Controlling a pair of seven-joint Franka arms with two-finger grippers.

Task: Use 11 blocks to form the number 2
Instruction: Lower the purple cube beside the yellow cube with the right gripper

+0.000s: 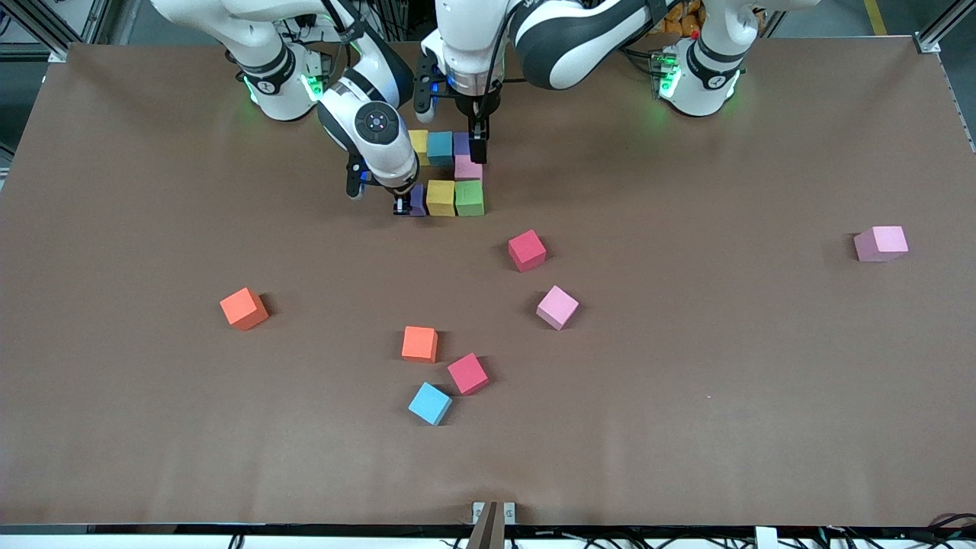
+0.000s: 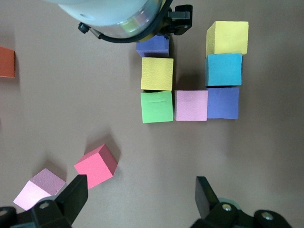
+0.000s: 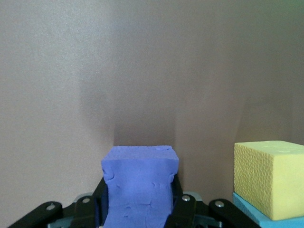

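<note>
Nearest: loose light-blue foam cube. Right hand gripping purple foam cube, completing digit's middle row; left hand open above.

We see matte foam blocks: the purple block looks dented and slightly crumpled, the yellow block finely pebbled. The table wears a dull brown, paper-like cover. The arms show glossy white plastic shells.
</note>
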